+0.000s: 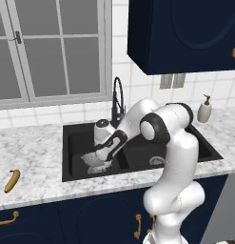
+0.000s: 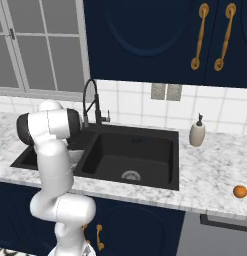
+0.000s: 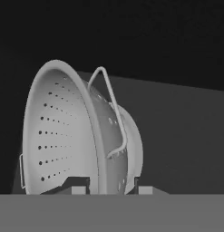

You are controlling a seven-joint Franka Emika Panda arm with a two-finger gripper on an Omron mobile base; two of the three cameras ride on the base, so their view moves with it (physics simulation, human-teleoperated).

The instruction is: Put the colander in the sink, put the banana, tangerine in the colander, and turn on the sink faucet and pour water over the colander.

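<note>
One colander (image 3: 81, 136) sits low in the left basin of the sink (image 1: 138, 155), its rim pinched between the jaws of the gripper (image 3: 109, 188). One banana (image 1: 12, 180) on desk, left. One tangerine (image 2: 239, 191) on desk, right. One faucet (image 1: 117, 100).

White arm bent low to its left, end effector (image 1: 93, 162) closed on a rim.

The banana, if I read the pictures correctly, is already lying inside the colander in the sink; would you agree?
Not quite: the banana lies on the counter left of the sink, as the left base view shows. The colander is in the sink.
</note>
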